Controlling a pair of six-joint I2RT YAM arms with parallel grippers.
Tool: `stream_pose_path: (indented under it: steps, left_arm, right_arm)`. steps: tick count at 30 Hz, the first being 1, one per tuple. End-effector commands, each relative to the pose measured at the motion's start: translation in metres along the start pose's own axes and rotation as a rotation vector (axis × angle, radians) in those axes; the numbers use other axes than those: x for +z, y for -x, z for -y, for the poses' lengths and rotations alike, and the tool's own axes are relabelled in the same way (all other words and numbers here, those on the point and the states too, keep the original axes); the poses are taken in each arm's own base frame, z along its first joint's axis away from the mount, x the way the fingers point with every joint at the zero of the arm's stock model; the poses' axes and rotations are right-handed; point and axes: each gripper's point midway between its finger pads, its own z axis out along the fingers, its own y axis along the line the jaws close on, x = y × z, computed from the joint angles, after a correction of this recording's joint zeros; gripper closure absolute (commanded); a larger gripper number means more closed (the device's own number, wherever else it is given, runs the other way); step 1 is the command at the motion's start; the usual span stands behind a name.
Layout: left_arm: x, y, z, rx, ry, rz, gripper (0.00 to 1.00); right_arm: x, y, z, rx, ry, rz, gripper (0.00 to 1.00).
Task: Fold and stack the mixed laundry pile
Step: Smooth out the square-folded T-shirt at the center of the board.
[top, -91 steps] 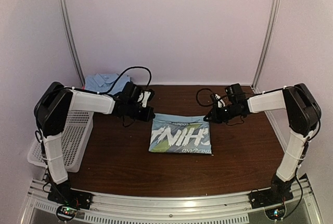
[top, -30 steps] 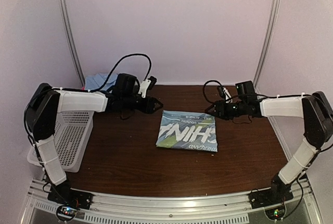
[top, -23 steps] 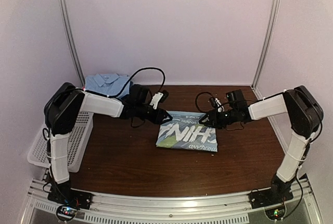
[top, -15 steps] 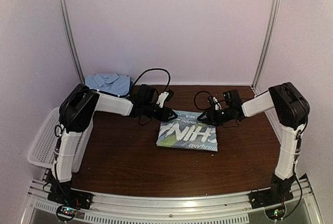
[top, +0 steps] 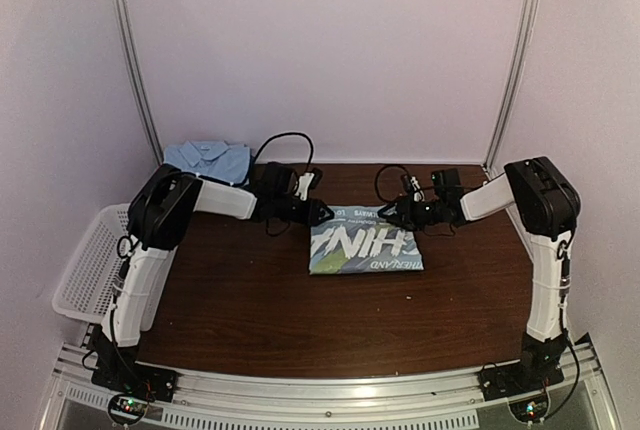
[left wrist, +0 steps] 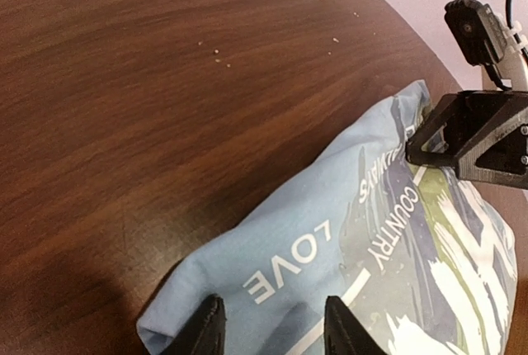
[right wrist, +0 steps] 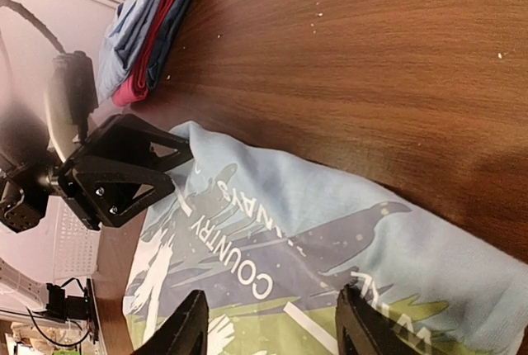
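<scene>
A folded light blue shirt (top: pixel 365 248) with white, navy and green print lies mid-table. My left gripper (top: pixel 322 213) is at its far left corner and my right gripper (top: pixel 386 212) at its far right corner. In the left wrist view the left gripper (left wrist: pixel 272 330) has its jaws apart, tips down on the shirt (left wrist: pixel 330 239) by the word LOVE. In the right wrist view the right gripper (right wrist: pixel 272 326) stands likewise apart over the shirt's print (right wrist: pixel 272 231). The cloth lies flat between both pairs of fingers. A folded stack (top: pixel 207 158) with a light blue collared top sits at the back left.
A white perforated basket (top: pixel 85 270) hangs off the table's left edge. The stack (right wrist: pixel 144 33) shows a magenta layer between blue ones. Small crumbs dot the dark wooden table (top: pixel 250 300). Metal frame posts (top: pixel 135 60) stand at the back corners.
Both arms have reached inward until their grippers meet the shirt's far edge. The shirt has slid toward the back of the table, and the left jaws have widened.
</scene>
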Motion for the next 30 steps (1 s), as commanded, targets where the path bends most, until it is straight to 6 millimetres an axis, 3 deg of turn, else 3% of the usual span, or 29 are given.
stream_pose_path:
  steps: [1,5,9,12,15,17,20,23,28,30]
  left_arm:
    - [-0.024,0.009,-0.006,-0.009,0.056,0.001,0.54]
    - [-0.064,0.042,0.043,0.065,-0.047,0.064,0.39]
    - [-0.088,0.05,0.1,0.139,-0.091,0.08,0.14]
    - [-0.088,0.029,0.143,0.122,-0.185,0.035,0.13]
    - [-0.082,-0.001,0.185,0.101,-0.314,-0.003,0.14]
    - [-0.074,-0.023,0.196,0.09,-0.348,-0.037,0.15]
    - [-0.058,-0.053,0.189,0.038,-0.353,-0.087,0.17]
    - [-0.048,-0.078,0.163,-0.021,-0.319,-0.114,0.18]
    - [-0.048,-0.108,0.117,-0.063,-0.183,-0.151,0.2]
    - [-0.053,-0.113,0.106,-0.056,-0.14,-0.155,0.21]
  right_arm:
    - [-0.022,0.002,-0.008,0.015,-0.055,0.002,0.42]
    - [-0.052,0.02,-0.064,-0.009,0.04,0.039,0.27]
    - [-0.062,-0.004,-0.116,0.006,0.138,0.004,0.17]
    - [-0.056,-0.038,-0.136,0.025,0.156,-0.059,0.15]
    - [-0.052,-0.065,-0.14,0.067,0.18,-0.092,0.16]
    - [-0.048,-0.082,-0.137,0.101,0.195,-0.114,0.17]
    - [-0.04,-0.102,-0.121,0.146,0.196,-0.147,0.22]
    - [-0.037,-0.117,-0.094,0.176,0.154,-0.163,0.25]
    - [-0.047,-0.137,-0.044,0.232,0.056,-0.176,0.3]
    - [-0.052,-0.142,-0.035,0.24,0.026,-0.183,0.32]
